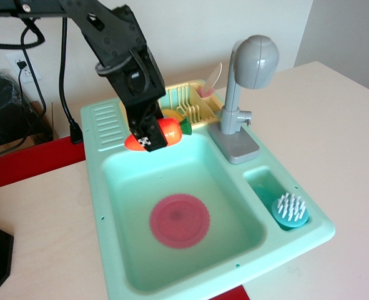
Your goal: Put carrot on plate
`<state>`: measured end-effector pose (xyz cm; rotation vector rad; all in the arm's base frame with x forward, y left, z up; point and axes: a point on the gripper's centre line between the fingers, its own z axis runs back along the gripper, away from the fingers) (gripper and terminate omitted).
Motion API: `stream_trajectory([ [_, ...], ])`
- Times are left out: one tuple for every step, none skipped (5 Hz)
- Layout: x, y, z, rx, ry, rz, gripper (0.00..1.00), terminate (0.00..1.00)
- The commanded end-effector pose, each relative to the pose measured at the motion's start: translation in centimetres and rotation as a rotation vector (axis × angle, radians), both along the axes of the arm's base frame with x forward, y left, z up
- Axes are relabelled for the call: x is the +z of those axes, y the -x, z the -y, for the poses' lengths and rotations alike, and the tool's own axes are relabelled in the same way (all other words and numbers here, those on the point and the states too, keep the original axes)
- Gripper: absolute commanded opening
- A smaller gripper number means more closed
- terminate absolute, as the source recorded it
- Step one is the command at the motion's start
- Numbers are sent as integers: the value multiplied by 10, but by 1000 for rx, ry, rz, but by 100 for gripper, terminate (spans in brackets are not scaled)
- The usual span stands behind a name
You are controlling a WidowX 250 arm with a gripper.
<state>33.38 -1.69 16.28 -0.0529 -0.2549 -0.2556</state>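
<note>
Orange carrot (162,132) is clamped crosswise in my gripper (150,137), long axis roughly level with green top pointing right, hanging over the sink's (103,181) back edge (not touching it, I think), pink plate (179,220) lies below and toward me

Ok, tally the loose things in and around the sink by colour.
Orange: 1, the carrot in the gripper
Pink-red: 1, the plate
Teal: 1, the brush
Yellow: 2, the rack and the plate in it
Total: 5; the rack's contents are mostly hidden.
</note>
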Motion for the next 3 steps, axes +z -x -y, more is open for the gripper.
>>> stream_trajectory([
  [-25,-9,8,-3,-6,-1,0,0],
  [-46,-11,11,3,15,-13,0,0],
  [-71,-13,25,-9,18,-43,0,0],
])
